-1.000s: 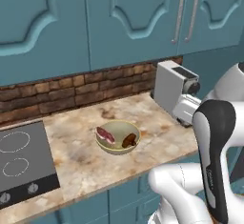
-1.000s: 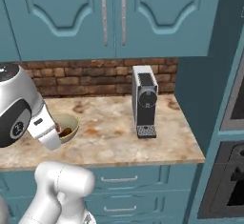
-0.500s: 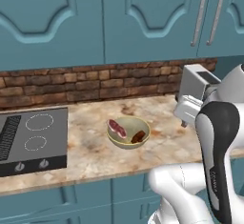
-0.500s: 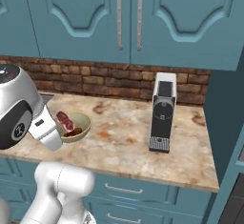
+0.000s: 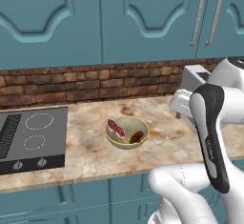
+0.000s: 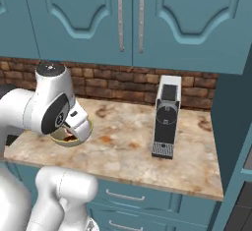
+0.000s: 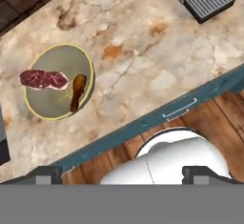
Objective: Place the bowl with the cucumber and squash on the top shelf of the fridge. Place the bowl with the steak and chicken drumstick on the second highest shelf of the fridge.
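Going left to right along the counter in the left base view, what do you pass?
Stovetop → steak → chicken drumstick, both in the tan bowl → coffee machine.

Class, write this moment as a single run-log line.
bowl: on counter, holds steak, chicken drumstick | coffee machine: right of bowl | fingers: open, empty

The base turned to the left, so both base views shifted. The stovetop point(image 5: 31, 137) came further into view at left, apparently, while the coffee machine point(image 6: 166, 116) slid to the right.
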Tool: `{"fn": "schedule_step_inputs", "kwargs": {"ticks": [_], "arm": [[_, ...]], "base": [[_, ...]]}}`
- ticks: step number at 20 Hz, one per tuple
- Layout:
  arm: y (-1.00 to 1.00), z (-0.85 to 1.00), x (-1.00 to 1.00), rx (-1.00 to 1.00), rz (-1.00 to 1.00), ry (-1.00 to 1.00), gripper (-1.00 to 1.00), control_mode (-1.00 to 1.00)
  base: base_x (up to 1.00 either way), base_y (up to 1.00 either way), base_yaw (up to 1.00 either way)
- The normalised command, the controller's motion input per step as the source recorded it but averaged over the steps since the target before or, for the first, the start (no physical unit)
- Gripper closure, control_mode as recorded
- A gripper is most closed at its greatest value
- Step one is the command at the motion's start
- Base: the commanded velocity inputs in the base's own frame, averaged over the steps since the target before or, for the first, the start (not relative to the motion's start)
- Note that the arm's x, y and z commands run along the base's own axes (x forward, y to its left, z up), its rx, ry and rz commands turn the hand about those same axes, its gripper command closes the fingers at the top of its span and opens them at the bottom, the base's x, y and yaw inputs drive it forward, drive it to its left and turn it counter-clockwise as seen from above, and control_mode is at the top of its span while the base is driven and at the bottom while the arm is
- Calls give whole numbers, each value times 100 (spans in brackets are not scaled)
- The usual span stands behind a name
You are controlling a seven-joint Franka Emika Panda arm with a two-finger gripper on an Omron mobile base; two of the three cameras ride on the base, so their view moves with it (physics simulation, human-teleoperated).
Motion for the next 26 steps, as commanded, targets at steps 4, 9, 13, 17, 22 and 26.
{"fn": "schedule_step_inputs", "kwargs": {"ticks": [4, 9, 13, 17, 22, 26], "arm": [[3, -74, 100, -1, 10, 9, -100, -100], [19, -89, 84, -5, 5, 10, -100, -100], [27, -69, 90, -2, 0, 2, -100, -100], [13, -49, 69, 0, 0, 0, -100, -100], [9, -42, 34, 0, 2, 0, -100, -100], [12, -28, 36, 0, 1, -1, -100, -100]], "base": [[0, 0, 0], [0, 0, 0], [0, 0, 0], [0, 0, 0], [0, 0, 0], [0, 0, 0]]}}
